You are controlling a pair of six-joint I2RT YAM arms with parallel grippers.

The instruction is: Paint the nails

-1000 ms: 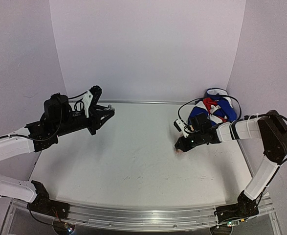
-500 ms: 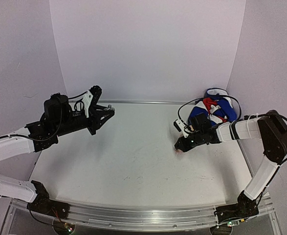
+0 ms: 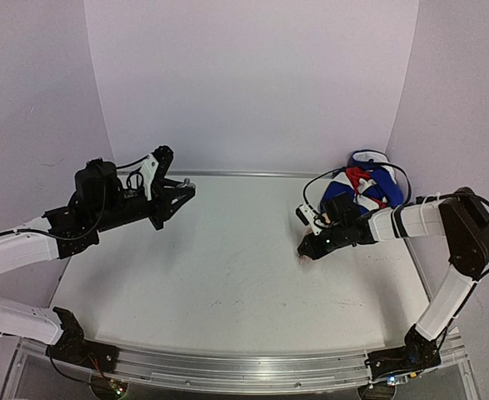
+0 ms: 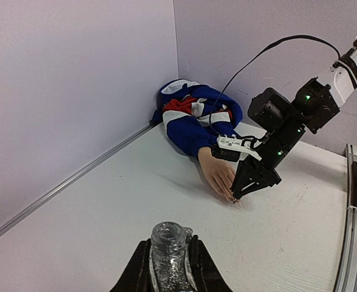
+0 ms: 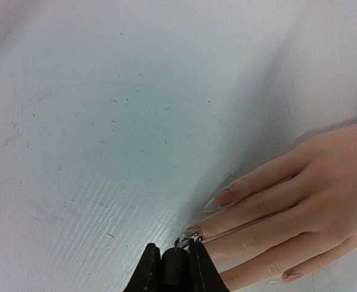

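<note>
Nails (image 5: 225,196) are my job, and they're sitting at the tips of the mannequin hand (image 5: 300,201). It's lying palm-down on the table (image 3: 227,283), fingers pointing away from its blue, white and red sleeve (image 4: 193,118). Well apart from that hand, my left gripper (image 4: 169,271) is clamping the clear glittery bottle (image 4: 166,243) upright. Right at the hand's fingertips, my right gripper (image 5: 173,252) is pinching the dark brush (image 5: 176,271), its sparkly tip touching one nail. I'm judging this needs light pressure and short strokes along the nail, staying off the skin.
</note>
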